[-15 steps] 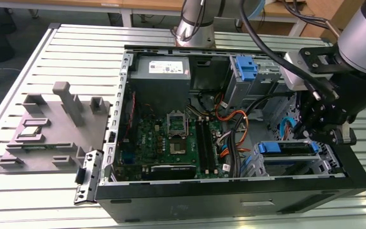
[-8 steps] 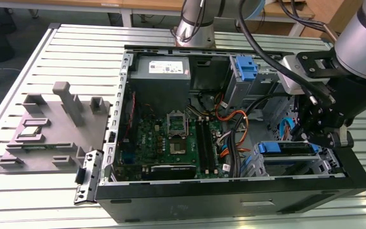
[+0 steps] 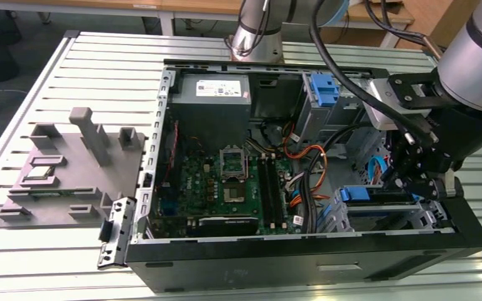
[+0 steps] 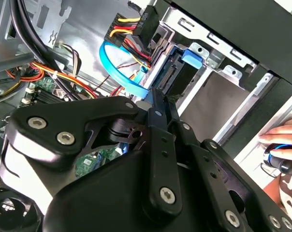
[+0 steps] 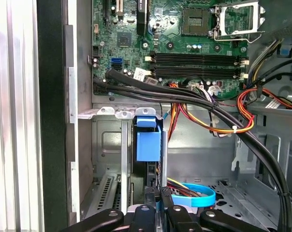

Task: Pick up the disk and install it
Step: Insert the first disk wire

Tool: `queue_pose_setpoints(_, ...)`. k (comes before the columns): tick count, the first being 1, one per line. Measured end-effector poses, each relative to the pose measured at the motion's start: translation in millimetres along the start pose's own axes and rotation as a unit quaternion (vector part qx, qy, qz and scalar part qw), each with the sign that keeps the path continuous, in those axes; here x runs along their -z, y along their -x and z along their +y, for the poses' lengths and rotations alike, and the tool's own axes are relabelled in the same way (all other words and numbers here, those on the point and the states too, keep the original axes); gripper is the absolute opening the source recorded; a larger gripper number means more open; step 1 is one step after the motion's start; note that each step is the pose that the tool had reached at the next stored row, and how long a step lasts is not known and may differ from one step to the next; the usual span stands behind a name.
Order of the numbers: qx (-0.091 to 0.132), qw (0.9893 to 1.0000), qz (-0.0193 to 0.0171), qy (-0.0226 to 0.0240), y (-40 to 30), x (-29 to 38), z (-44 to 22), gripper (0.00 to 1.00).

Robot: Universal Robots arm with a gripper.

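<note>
A ribbed metal workbench [image 3: 98, 75] carries an open computer case [image 3: 308, 257] lying on its side, so its whole interior faces up and the arm can reach in from above. To the exterior view's left sits a grey fixture block [image 3: 73, 169], out of the way of the work. Inside the case the green motherboard [image 3: 224, 188] lies flat on the floor, with the grey power-supply box [image 3: 214, 94] above it and loose orange and blue cables [image 3: 308, 169] crossing towards the drive bays.

The arm leans in at the exterior view's right, its gripper [image 3: 417, 179] lowered over the corner drive cage [image 3: 391, 216]. The disk [image 5: 148, 145] stands edge-on in that cage, its blue side rail uppermost, apparently because the rails must run down the cage's slots. In the first wrist view the fingers [image 5: 164, 198] are closed near the disk's near edge, not gripping it. A person's hand [image 4: 281, 140] holds a black device beside the case.
</note>
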State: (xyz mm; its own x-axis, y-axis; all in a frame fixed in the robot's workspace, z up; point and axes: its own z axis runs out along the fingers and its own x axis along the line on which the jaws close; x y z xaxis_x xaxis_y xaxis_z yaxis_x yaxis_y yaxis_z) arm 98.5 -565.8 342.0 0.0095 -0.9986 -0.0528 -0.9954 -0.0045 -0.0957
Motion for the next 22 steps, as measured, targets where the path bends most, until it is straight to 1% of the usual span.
queue_pose_setpoints(3, 0.0, 1.0, 0.0001, 0.0, 0.0, -0.1, 0.0, 0.16)
queue_pose_setpoints(6, 0.0, 1.0, 0.0, -0.0003, -0.1, -2.6, 0.2, 0.16)
queue_pose_setpoints(22, 0.0, 1.0, -0.0001, -0.0007, -0.3, -5.8, 1.5, 0.16)
